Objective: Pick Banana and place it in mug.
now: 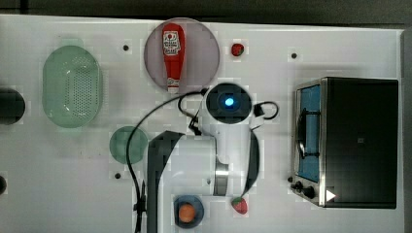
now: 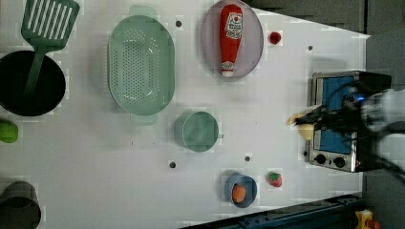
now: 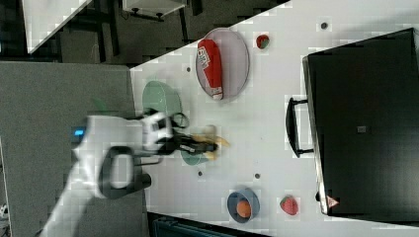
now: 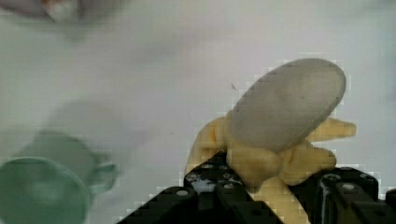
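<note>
- The tool (image 4: 261,191), black with small bolt heads along its fingers, is pinched on the banana (image 4: 285,121): a half-peeled toy with a smooth, pale, rounded flesh tip and waxy yellow peel flaps splayed around it.
- In the left view the banana (image 2: 305,125) hangs in the air in front of the oven, clear of the bench (image 2: 119,167); in the right view it shows at the tool's tip (image 3: 210,145), over the mug's edge as that camera sees it.
- The mug (image 4: 42,191) is a teal-green round cup with a small side handle, standing upright on the matte white bench; in the left view the mug (image 2: 197,131) sits near the middle, below the colander.
- The colander (image 2: 141,64) is a pale green oval, perforated with fine holes.
- A pink round plate (image 2: 253,43) carries a glossy red ketchup bottle (image 2: 230,38) lying flat.
- A blue dish (image 2: 248,193) holds an orange ball fruit (image 2: 239,192); a red strawberry (image 2: 274,179) lies just beside it, another strawberry (image 2: 274,37) by the plate.
- The oven (image 1: 362,141) is a black metal box with a chrome front and knobs.
</note>
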Robot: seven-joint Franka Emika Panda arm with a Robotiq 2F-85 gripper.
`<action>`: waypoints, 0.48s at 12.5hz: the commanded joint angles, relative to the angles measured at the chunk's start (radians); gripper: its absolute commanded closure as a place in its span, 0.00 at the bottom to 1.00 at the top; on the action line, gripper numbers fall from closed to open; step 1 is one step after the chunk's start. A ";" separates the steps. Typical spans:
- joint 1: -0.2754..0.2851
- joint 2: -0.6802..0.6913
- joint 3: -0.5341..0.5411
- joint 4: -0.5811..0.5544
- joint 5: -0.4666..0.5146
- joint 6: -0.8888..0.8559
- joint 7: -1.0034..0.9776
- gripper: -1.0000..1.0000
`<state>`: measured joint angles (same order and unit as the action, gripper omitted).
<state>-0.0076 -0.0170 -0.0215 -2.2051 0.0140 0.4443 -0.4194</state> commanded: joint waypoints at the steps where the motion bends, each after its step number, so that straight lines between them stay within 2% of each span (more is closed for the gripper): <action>1: 0.010 -0.070 0.024 0.094 -0.012 -0.094 0.013 0.64; 5: 0.041 -0.081 0.128 0.106 0.099 -0.130 0.184 0.64; 6: 0.048 -0.077 0.165 0.106 0.100 -0.128 0.257 0.64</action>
<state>-0.0174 -0.1571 0.0851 -2.0957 0.1053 0.3367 -0.2773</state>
